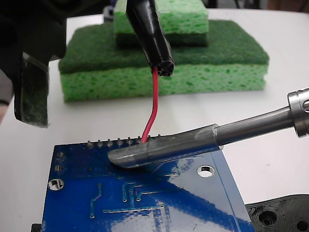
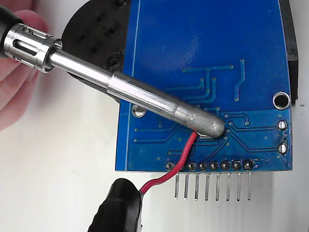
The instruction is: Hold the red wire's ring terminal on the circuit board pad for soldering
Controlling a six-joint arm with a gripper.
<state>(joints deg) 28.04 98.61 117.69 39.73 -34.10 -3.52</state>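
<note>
1. Fixed view, surface: we find a white table (image 1: 270,159). Two green sponges (image 1: 164,67), one stacked on the other, stand at the back; a black plastic part with holes (image 1: 282,215) lies at the lower right corner.
2. Fixed view, task item: the blue circuit board (image 1: 145,198) lies flat in the foreground. The red wire (image 1: 153,106) runs nearly vertically, its long axis pointing from the black gripper (image 1: 161,65) above down to the board's far edge. The gripper is clamped on the wire's upper end.
3. Fixed view: a soldering iron (image 1: 193,145) enters from the right, its tip resting on the board and hiding the wire's lower end.
4. Wrist view, surface: we see the same white table (image 2: 58,183); a hand (image 2: 19,82) holds the iron (image 2: 145,104) at the left.
5. Wrist view, task item: the wire (image 2: 181,162) runs diagonally from the gripper (image 2: 128,198) at bottom up and right, crossing the row of solder blobs (image 2: 207,166). Its end lies beneath the iron tip; the ring terminal and pad are mostly covered, so we cannot confirm their contact.
</note>
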